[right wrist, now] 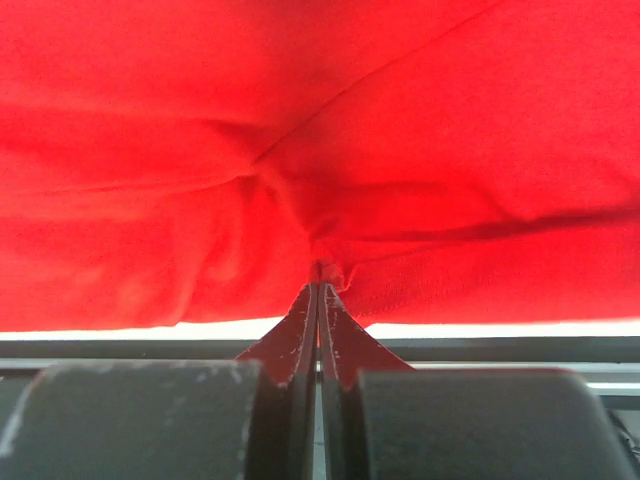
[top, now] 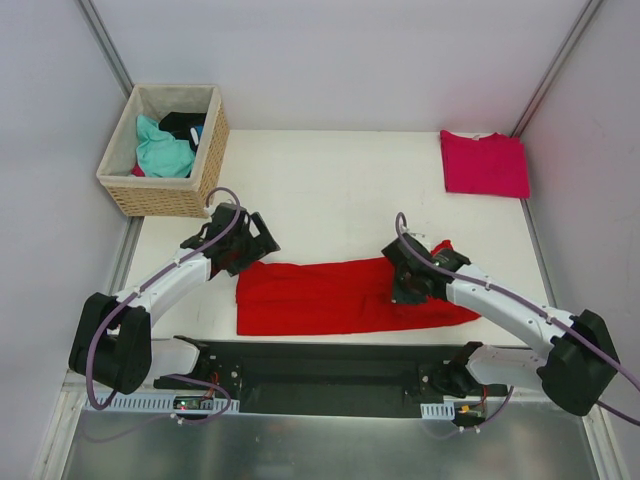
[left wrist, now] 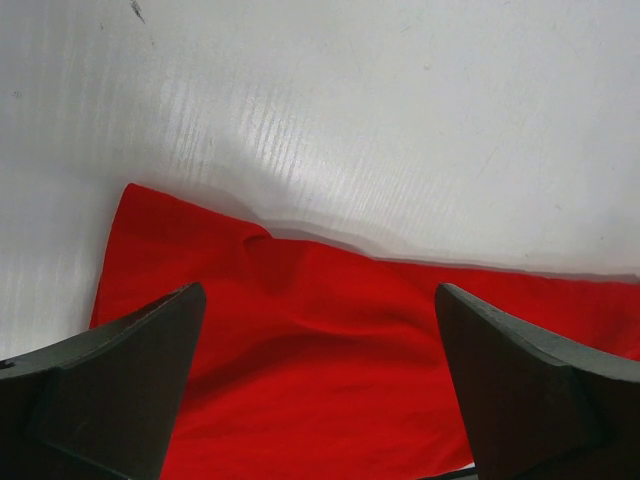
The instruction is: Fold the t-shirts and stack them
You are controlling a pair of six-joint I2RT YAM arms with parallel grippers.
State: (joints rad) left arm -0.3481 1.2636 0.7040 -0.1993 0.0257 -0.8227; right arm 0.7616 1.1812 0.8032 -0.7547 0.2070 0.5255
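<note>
The red t-shirt [top: 330, 295] lies as a long folded band along the near part of the white table [top: 330, 190]. My right gripper [top: 410, 285] sits over its right part, and in the right wrist view the right gripper [right wrist: 320, 275] is shut on a pinched fold of the red t-shirt [right wrist: 300, 120]. At the band's upper left corner my left gripper [top: 262, 245] hovers. Seen from the left wrist, the left gripper [left wrist: 320, 290] stands wide open above the red t-shirt [left wrist: 320, 350], holding nothing. A magenta-pink t-shirt [top: 484, 163] lies folded at the back right.
A wicker basket [top: 212, 150] stands at the back left with teal and dark clothes in it. A black rail [top: 320, 365] with the arm bases runs along the near edge. Walls enclose the table on three sides.
</note>
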